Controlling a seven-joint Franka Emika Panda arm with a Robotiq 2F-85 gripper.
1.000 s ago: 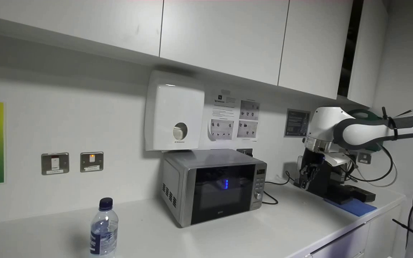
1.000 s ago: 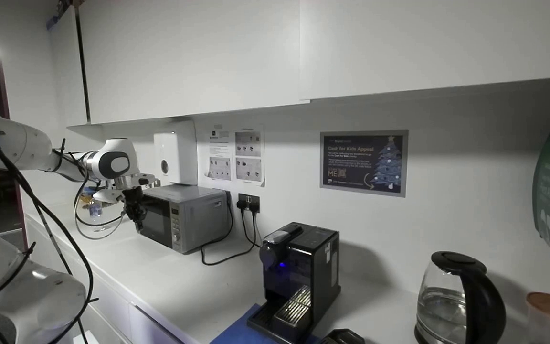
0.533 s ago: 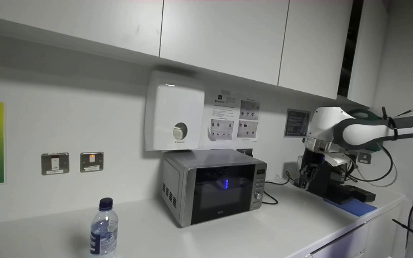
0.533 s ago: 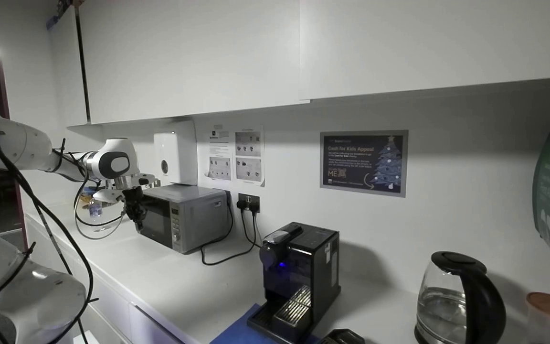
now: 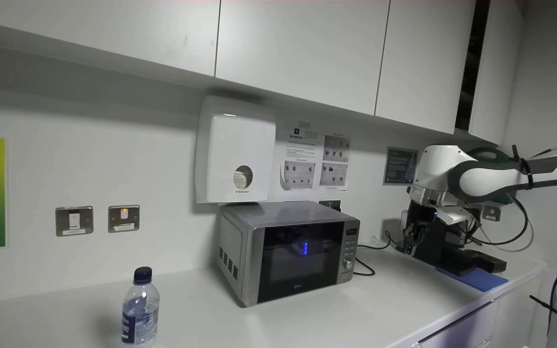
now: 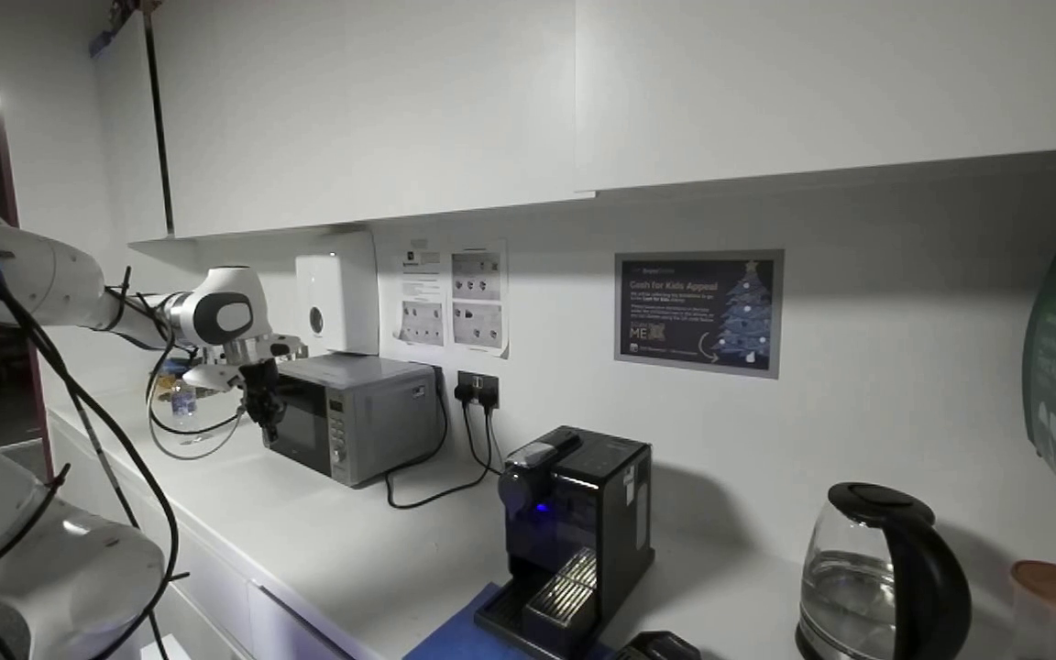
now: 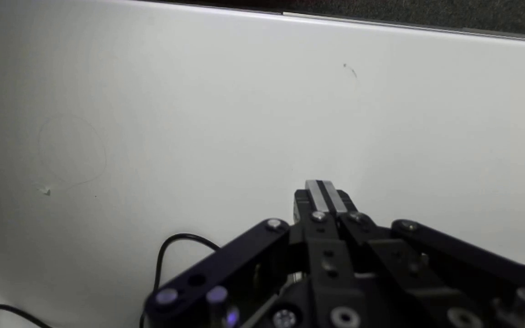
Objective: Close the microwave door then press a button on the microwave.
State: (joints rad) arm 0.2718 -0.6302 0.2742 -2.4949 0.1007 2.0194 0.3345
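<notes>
The silver-grey microwave (image 5: 278, 213) stands on the counter and also shows in an exterior view (image 6: 395, 417). Its dark glass door (image 5: 298, 270) lies flush with the front, so it looks shut; a bluish glow shows in the glass. In an exterior view the door (image 6: 303, 426) is partly hidden behind my gripper. The control strip (image 5: 350, 246) with buttons and a knob is on the door's right. My gripper (image 7: 321, 184) is shut and empty, pointing down above the counter. In both exterior views the gripper (image 5: 408, 249) (image 6: 269, 431) is apart from or in front of the microwave.
A water bottle (image 5: 140, 309) stands on the counter. A coffee machine (image 6: 583, 522) on a blue mat and a glass kettle (image 6: 876, 577) stand further along. A white dispenser (image 5: 237, 150) hangs above the microwave. Cupboards (image 5: 298, 53) overhang. Black cables (image 6: 418, 502) run behind the microwave.
The arm and gripper have shifted very slightly, a little left in an exterior view and a little right in an exterior view. The microwave and its door have not moved.
</notes>
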